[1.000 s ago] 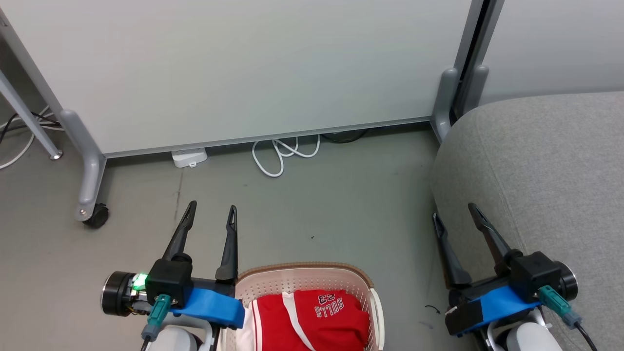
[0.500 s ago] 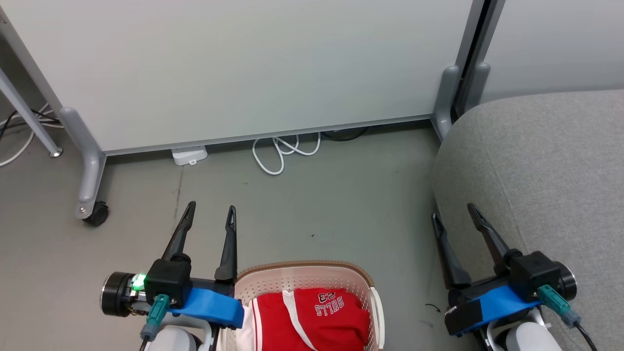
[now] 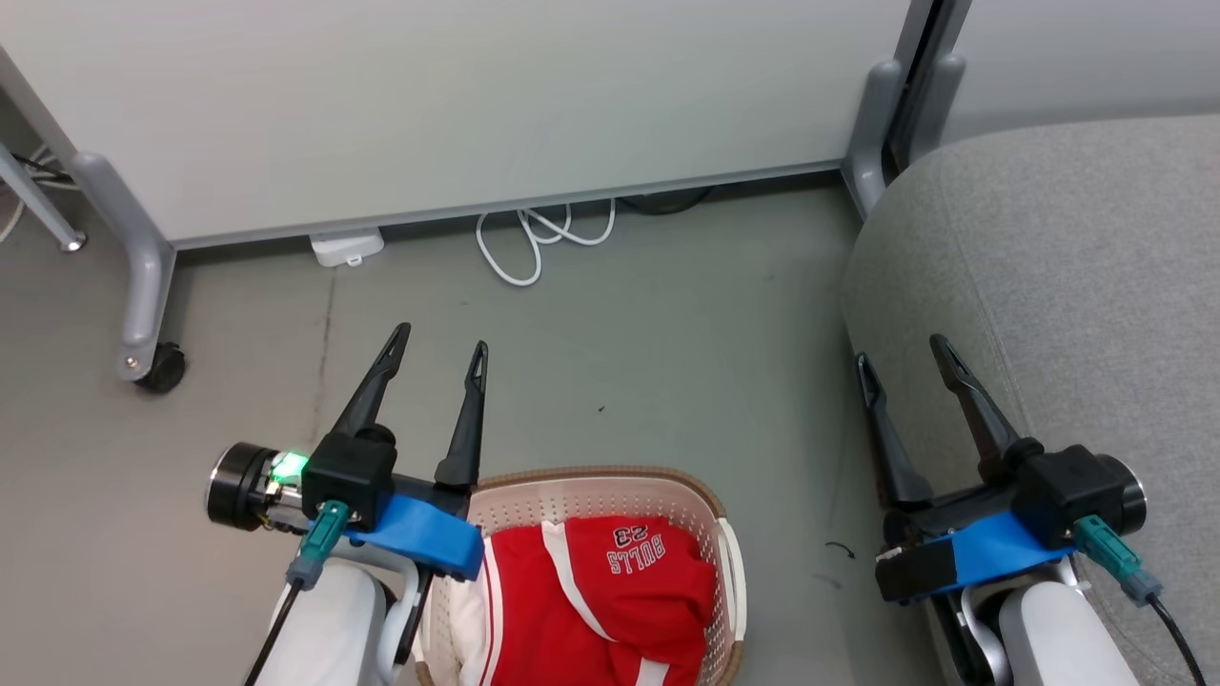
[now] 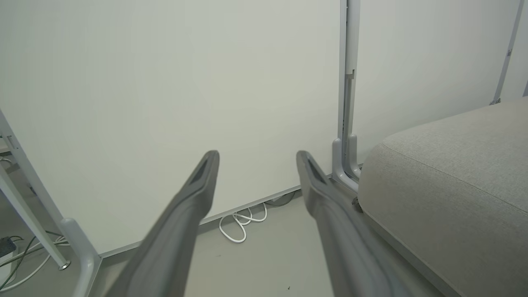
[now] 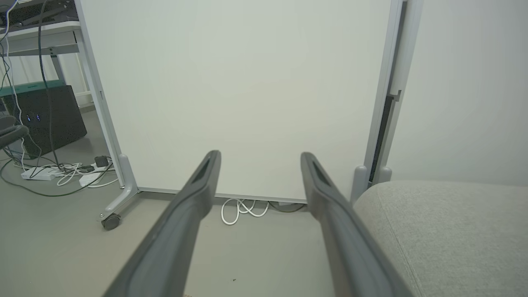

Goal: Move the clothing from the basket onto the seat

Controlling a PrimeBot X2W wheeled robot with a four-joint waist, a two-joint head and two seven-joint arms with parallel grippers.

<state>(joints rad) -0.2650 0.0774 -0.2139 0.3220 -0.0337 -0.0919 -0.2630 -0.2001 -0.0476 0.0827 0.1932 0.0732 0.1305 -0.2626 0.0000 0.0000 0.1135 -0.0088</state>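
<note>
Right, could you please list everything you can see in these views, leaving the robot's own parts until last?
oval perforated plastic laundry basket: one, cream with brown rim, on the floor
soft red basketball clothing: one heap, red with white trim, in the basket
large woven-fabric sofa seat: one, grey, right of the basket
flat partition panel: two, off-white, behind the floor
wheeled partition foot: one, grey, far left
looped cable: one, white, at the panel's base
small plug box: one, white, left of the cable
tangled cables and power strips: several, black and white, floor left of that foot
left gripper: one, dark, open, beside the basket
right gripper: one, dark, open, by the seat's edge
</note>
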